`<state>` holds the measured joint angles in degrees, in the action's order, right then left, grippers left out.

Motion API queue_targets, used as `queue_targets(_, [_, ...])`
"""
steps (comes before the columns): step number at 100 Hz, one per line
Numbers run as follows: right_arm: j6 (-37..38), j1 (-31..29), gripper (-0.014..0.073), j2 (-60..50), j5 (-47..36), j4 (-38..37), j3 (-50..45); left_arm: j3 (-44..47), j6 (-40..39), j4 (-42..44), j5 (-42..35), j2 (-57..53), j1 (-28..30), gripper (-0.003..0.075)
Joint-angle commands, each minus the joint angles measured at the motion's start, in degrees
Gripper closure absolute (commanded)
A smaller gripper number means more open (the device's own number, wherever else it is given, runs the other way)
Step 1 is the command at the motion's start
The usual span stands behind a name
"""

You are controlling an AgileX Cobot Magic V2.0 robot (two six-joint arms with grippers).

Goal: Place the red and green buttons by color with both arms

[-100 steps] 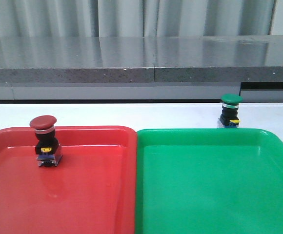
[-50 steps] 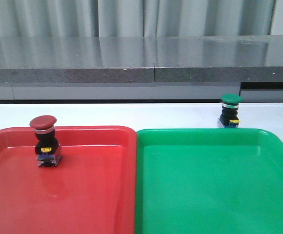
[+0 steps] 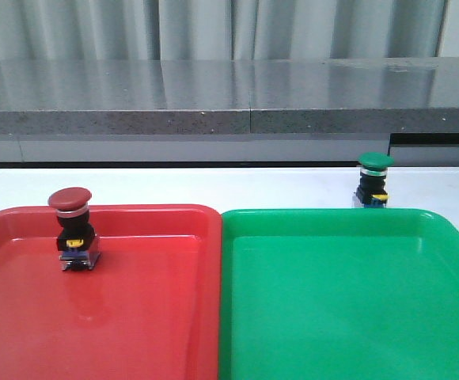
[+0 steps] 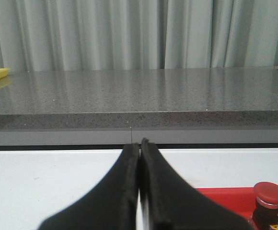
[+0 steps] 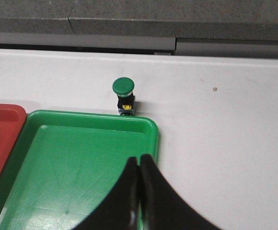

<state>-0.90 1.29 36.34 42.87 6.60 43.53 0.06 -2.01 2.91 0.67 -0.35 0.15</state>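
Red button (image 3: 71, 229) being seen upright inside red tray (image 3: 150, 317), green button (image 3: 373, 180) being seen on desk (image 3: 214, 186) just behind green tray (image 3: 348, 301), left hand (image 4: 140, 146) and right hand (image 5: 139, 160) both being kept closed, empty.

Two buttons: one red button (image 3: 70, 229), one green button (image 3: 373, 180). Two trays: one red tray (image 3: 134, 317), one green tray (image 3: 348, 309). Two hands: the left hand (image 4: 140, 144) and the right hand (image 5: 139, 160), one in each wrist view. One white desk (image 3: 214, 186) carries them all.
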Motion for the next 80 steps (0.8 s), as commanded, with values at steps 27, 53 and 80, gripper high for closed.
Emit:
queue_targets(27, [-0.3,-0.3,0.0412,1.3,-2.9,0.4,2.1,2.4,-0.6,-0.3,-4.7,-1.6,0.1,0.074])
queue_targets(53, [-0.3,-0.3,-0.006,1.3,-2.4,0.5,2.1,2.4,-0.6,-0.3,-4.7,-1.6,0.1,0.0739])
queue_targets(80, [-0.3,-0.3,-0.0061,3.7,-6.9,3.1,2.2,2.4,-0.6,-0.3,-4.7,-1.6,0.1,0.0739])
